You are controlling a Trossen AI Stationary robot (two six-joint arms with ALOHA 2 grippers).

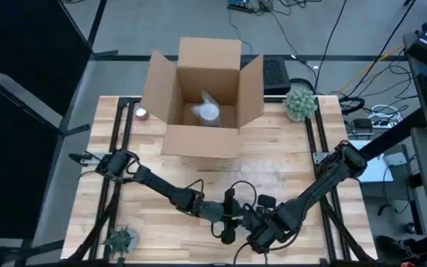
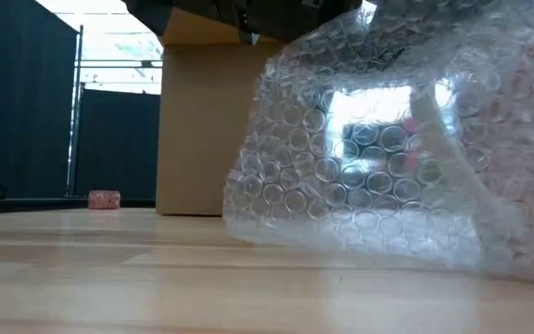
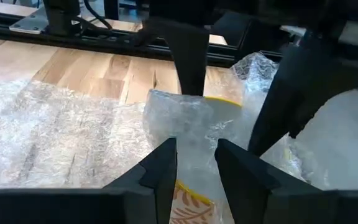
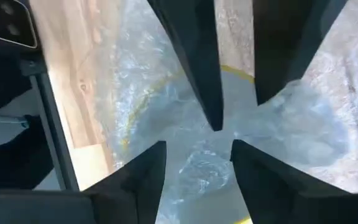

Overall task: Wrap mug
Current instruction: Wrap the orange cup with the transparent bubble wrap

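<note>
Wooden table [image 1: 288, 159], open cardboard box [image 1: 202, 93] behind; both jaws parted over bubble wrap [image 3: 191, 124].

- Grey concrete floor [image 1: 161, 18] surrounds the light wooden plank table [image 1: 288, 159].
- Loose black cables [image 1: 325, 30] cross it.
- Dark curtain panels [image 2: 21, 111] stand behind; bright, possibly window, light [image 2: 123, 42] above.
</note>
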